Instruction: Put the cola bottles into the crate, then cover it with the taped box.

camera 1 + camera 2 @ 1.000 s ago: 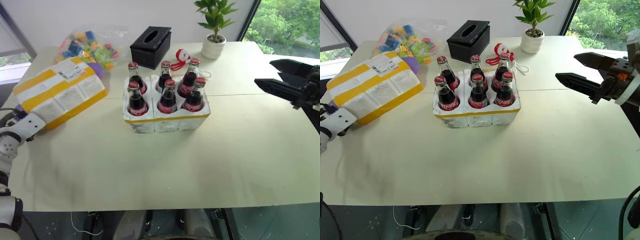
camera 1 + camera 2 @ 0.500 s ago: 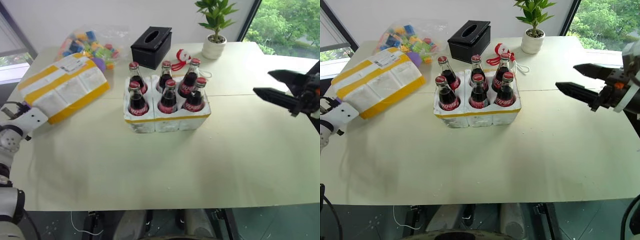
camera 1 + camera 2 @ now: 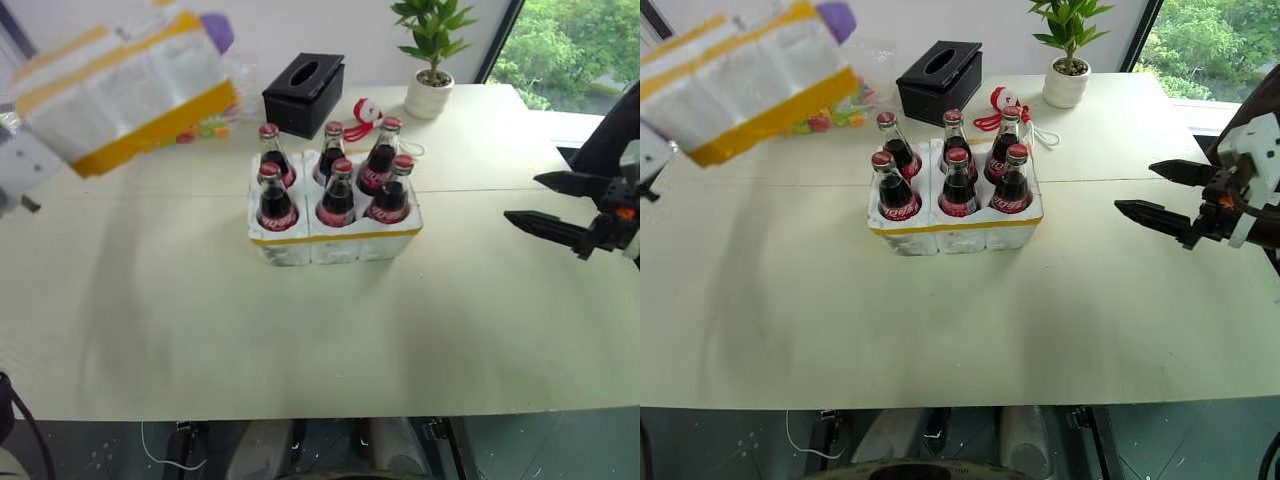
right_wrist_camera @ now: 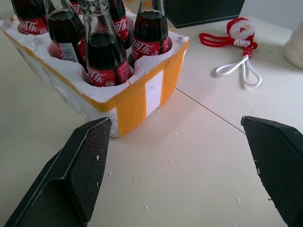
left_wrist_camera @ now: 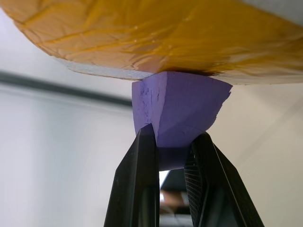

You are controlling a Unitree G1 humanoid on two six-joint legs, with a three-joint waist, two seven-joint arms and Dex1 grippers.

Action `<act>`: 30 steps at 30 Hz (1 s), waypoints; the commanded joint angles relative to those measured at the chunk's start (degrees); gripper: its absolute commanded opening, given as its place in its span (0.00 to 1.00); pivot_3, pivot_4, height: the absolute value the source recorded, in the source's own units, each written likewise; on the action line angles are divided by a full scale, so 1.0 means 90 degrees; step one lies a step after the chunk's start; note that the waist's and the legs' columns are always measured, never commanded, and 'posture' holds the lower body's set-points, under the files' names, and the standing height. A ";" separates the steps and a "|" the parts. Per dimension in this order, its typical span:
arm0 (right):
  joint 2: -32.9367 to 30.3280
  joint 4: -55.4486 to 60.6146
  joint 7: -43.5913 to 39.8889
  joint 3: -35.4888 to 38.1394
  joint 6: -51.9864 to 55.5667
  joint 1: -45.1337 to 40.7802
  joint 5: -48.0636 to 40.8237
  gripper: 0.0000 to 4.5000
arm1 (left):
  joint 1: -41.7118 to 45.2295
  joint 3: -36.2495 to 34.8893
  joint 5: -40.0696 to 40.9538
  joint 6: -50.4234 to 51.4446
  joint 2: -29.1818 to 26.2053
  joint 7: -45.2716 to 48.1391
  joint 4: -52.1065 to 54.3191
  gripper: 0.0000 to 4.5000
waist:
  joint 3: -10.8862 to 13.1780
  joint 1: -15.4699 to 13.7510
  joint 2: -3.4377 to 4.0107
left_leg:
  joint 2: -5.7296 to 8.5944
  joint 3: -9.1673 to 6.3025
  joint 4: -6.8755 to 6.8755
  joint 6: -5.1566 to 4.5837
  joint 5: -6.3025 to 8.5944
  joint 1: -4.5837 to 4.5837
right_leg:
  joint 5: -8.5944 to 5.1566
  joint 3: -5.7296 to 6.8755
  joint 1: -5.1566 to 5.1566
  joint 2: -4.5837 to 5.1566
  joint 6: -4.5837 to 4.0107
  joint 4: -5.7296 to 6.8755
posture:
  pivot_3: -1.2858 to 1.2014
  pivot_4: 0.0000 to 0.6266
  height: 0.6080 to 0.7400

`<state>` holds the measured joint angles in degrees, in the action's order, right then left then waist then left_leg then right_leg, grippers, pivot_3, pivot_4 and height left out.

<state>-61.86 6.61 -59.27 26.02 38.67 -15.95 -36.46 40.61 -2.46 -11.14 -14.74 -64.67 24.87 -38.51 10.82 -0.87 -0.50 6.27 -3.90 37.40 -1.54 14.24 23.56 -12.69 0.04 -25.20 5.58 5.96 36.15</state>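
Observation:
Several cola bottles (image 3: 335, 185) with red caps stand in the wells of the crate (image 3: 335, 243), a low white foam block with a yellow band, at the table's middle. The taped box (image 3: 120, 85), white foam with yellow bands, hangs tilted in the air at the far left. My left gripper (image 5: 173, 142) is shut on a purple block (image 5: 180, 111) fixed to the box's left end. My right gripper (image 3: 524, 197) hovers open to the right of the crate, pointing at it, with nothing between its fingers (image 4: 90, 156).
A black tissue box (image 3: 303, 93), a small Santa toy with a white cord (image 3: 365, 112) and a potted plant (image 3: 430, 60) stand behind the crate. A bag of coloured blocks (image 3: 205, 127) lies partly hidden behind the raised box.
The taped box lay on the table at the left; my left gripper has lifted it well up and slightly right. My right gripper has sunk a little, still open.

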 commanded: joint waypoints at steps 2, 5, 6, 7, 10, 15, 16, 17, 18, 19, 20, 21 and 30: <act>0.0053 -0.0041 0.0077 -0.0054 -0.0171 -0.0224 0.0047 1.00 | 0.0387 -0.0261 0.0627 0.0867 -0.0183 0.1106 0.1761 0.08 | 0.0000 0.0027 0.0000 | 0.0001 0.0003 0.0004 -0.0004 0.0002 0.0000 | 0.0000 -0.0002 0.0002 0.0000 0.0001 -0.0001 | 0.52 0.24 0.94; 0.0158 -0.0038 0.0158 -0.0134 -0.0189 -0.0279 0.0057 1.00 | 0.0679 -0.0128 0.0827 0.1629 -0.0125 0.1729 0.2941 0.08 | 0.0000 0.0079 0.0001 | -0.0002 0.0005 -0.0003 -0.0003 0.0002 -0.0002 | 0.0000 -0.0002 -0.0004 -0.0004 0.0000 0.0002 | 0.52 0.24 0.94; 0.0192 -0.0029 0.0178 -0.0140 -0.0199 -0.0270 0.0063 1.00 | 0.0714 -0.0045 0.0874 0.1900 -0.0133 0.1978 0.3414 0.08 | 0.0001 0.0081 0.0000 | -0.0005 0.0005 -0.0003 -0.0003 0.0001 -0.0001 | 0.0000 -0.0002 -0.0005 -0.0007 0.0001 0.0002 | 0.52 0.24 0.94; 0.0227 -0.0032 0.0200 -0.0132 -0.0201 -0.0266 0.0062 1.00 | 0.0702 0.0043 0.0898 0.2162 -0.0160 0.2238 0.3883 0.08 | 0.0001 0.0077 0.0000 | -0.0006 0.0005 -0.0003 -0.0003 0.0001 -0.0001 | 0.0000 -0.0001 -0.0004 -0.0008 0.0001 0.0002 | 0.52 0.24 0.94; 0.0310 -0.0016 0.0279 -0.0085 -0.0169 -0.0250 0.0044 1.00 | 0.0499 0.0130 0.0886 0.2644 -0.0267 0.2747 0.4848 0.08 | 0.0001 0.0076 0.0002 | -0.0002 0.0012 -0.0001 -0.0005 0.0002 -0.0001 | 0.0000 -0.0002 -0.0003 -0.0006 0.0001 0.0001 | 0.52 0.24 0.94; 0.0392 0.0024 0.0398 -0.0057 -0.0137 -0.0220 0.0005 1.00 | 0.0574 0.0217 0.0841 0.3221 -0.0186 0.3072 0.5663 0.08 | 0.0001 0.0073 0.0001 | -0.0006 0.0013 0.0001 -0.0004 0.0000 -0.0006 | 0.0000 -0.0002 -0.0002 -0.0011 0.0001 0.0006 | 0.52 0.24 0.94; 0.0405 0.0025 0.0416 -0.0057 -0.0135 -0.0223 0.0003 1.00 | 0.0568 0.0291 0.0759 0.3229 -0.0186 0.3121 0.5779 0.08 | 0.0001 0.0069 0.0001 | -0.0006 0.0013 0.0002 -0.0004 0.0000 -0.0006 | 0.0000 -0.0001 -0.0001 -0.0011 0.0001 0.0006 | 0.52 0.24 0.94; 0.0422 0.0037 0.0440 -0.0052 -0.0127 -0.0225 -0.0003 1.00 | 0.0529 0.0386 0.0597 0.3167 -0.0209 0.3135 0.5871 0.08 | 0.0001 0.0063 0.0001 | -0.0006 0.0013 0.0003 -0.0004 0.0000 -0.0006 | 0.0000 -0.0001 0.0000 -0.0011 0.0001 0.0006 | 0.52 0.24 0.94; 0.0437 0.0053 0.0463 -0.0047 -0.0119 -0.0223 -0.0010 1.00 | 0.0490 0.0474 0.0432 0.3079 -0.0227 0.3131 0.5931 0.08 | 0.0001 0.0058 0.0001 | -0.0006 0.0013 0.0005 -0.0004 0.0000 -0.0006 | 0.0000 -0.0001 0.0002 -0.0011 0.0001 0.0006 | 0.52 0.24 0.94; 0.0454 0.0071 0.0492 -0.0040 -0.0106 -0.0225 -0.0021 1.00 | 0.0474 0.0589 0.0212 0.2962 -0.0221 0.3080 0.5947 0.08 | 0.0001 0.0051 0.0001 | -0.0005 0.0013 0.0006 -0.0004 0.0000 -0.0006 | 0.0000 -0.0001 0.0003 -0.0011 0.0001 0.0005 | 0.52 0.24 0.94; 0.0466 0.0079 0.0512 -0.0032 -0.0099 -0.0227 -0.0030 1.00 | 0.0476 0.0694 0.0023 0.2843 -0.0193 0.3028 0.5946 0.08 | 0.0001 0.0044 0.0001 | -0.0005 0.0013 0.0006 -0.0005 0.0000 -0.0006 | 0.0000 -0.0001 0.0003 -0.0011 0.0001 0.0005 | 0.52 0.24 0.94; 0.0476 0.0086 0.0528 -0.0022 -0.0094 -0.0224 -0.0037 1.00 | 0.0484 0.0806 -0.0160 0.2764 -0.0131 0.2966 0.5942 0.08 | 0.0001 0.0032 0.0001 | -0.0005 0.0014 0.0006 -0.0004 0.0000 -0.0007 | 0.0000 -0.0001 0.0004 -0.0011 0.0001 0.0005 | 0.52 0.24 0.94; 0.0499 0.0150 0.0717 0.0155 -0.0017 -0.0191 -0.0201 1.00 | 0.0265 0.1156 -0.1122 0.2356 0.0209 0.2757 0.5921 0.28 | 0.0002 0.0017 0.0000 | -0.0005 0.0013 0.0007 -0.0006 0.0001 -0.0008 | 0.0000 -0.0001 0.0009 -0.0011 0.0001 0.0003 | 0.52 0.24 0.94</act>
<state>-57.29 6.29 -53.11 24.54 38.62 -17.24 -37.23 42.66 9.39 -19.64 6.96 -62.34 50.53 13.95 10.84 -0.72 -0.50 6.22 -3.78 37.46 -1.59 14.25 23.49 -12.69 0.03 -25.12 5.48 5.97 36.18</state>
